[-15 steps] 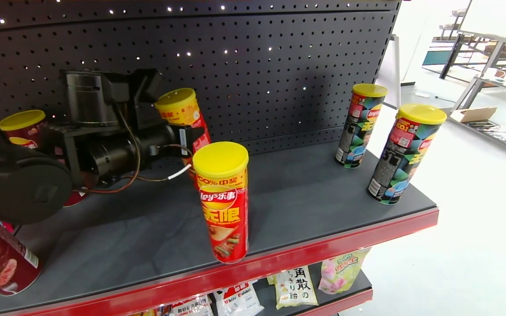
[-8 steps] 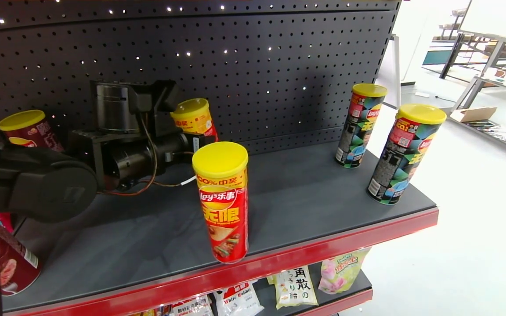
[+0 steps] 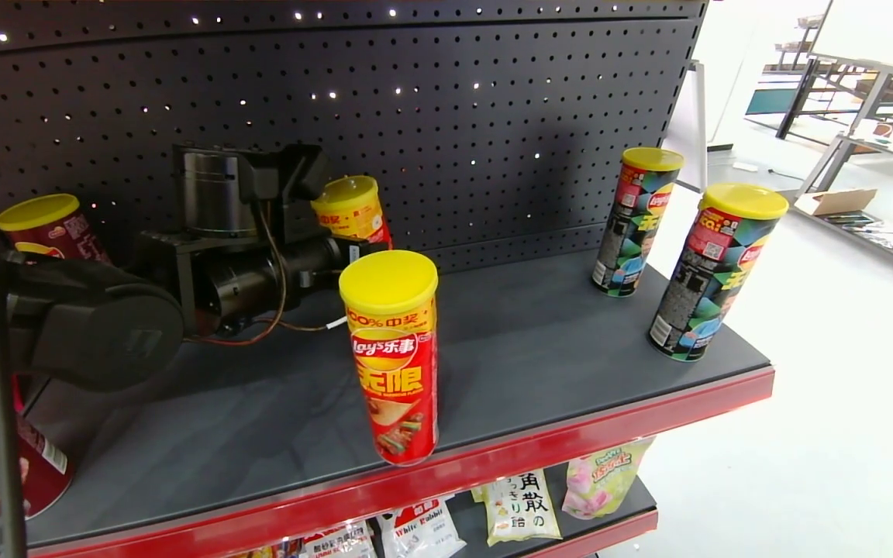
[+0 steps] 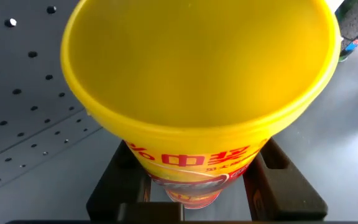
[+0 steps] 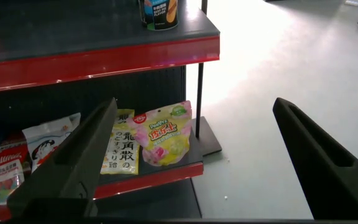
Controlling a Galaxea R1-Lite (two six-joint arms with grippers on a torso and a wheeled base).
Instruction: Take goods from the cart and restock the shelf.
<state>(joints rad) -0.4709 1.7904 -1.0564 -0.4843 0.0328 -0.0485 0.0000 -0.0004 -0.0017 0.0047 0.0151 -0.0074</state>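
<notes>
1. Grey board of the shelf (image 3: pixel 539 341) is the widest thing here. It runs below the left gripper, with the holed back panel (image 3: pixel 493 116) rising just behind.
2. The left gripper (image 3: pixel 336 254) (image 4: pixel 194 194) is clamped on a red can with a yellow lid (image 3: pixel 352 211) (image 4: pixel 197 93), a finger on either side of its body below the lid. This held can sits at the back of the shelf, near the panel.
3. Its long axis is close to upright, perhaps leaning a little. Its base is hidden, so I cannot tell whether it touches the board. Judged from this, the coming move is straight down onto the board.
4. The front can (image 3: pixel 394 356) stands upright at the shelf's red edge, in front of the held one — that is the gap to respect when pulling back.
5. The right gripper (image 5: pixel 191 155) has its fingers spread wide, holding nothing, down by the lower shelf's snack bags (image 5: pixel 166 134) — the left arm is the nearer.
6. Against 1 second ago, the held can and left gripper have moved toward the robot's right and down toward the board.
</notes>
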